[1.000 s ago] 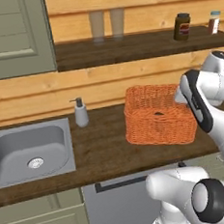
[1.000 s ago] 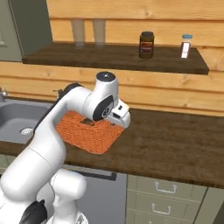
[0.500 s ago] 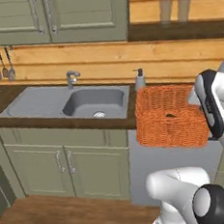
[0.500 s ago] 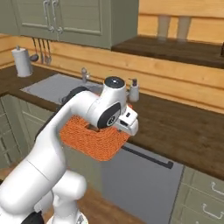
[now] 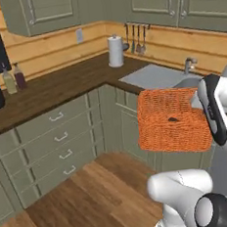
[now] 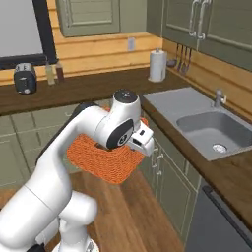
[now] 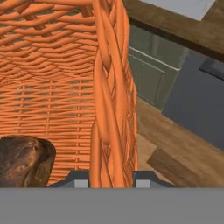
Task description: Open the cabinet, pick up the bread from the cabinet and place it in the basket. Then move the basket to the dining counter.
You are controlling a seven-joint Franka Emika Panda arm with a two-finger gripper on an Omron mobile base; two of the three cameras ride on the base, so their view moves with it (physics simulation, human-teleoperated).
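The basket [image 5: 172, 121], bread [image 7: 24, 161] inside, hangs from fingers [image 7: 111, 178] clamped on its wall.

Even, shadowless, slightly soft render

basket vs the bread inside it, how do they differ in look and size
The basket is bright orange and woven, with upright see-through sides; the bread is a dark-brown, rounded, solid lump. The basket is much the larger and holds the bread, which sits low in one corner in the hand view. The basket's rim is clamped in the gripper and hangs in the air over the wood floor; the bread just rests inside. Both are being carried together.
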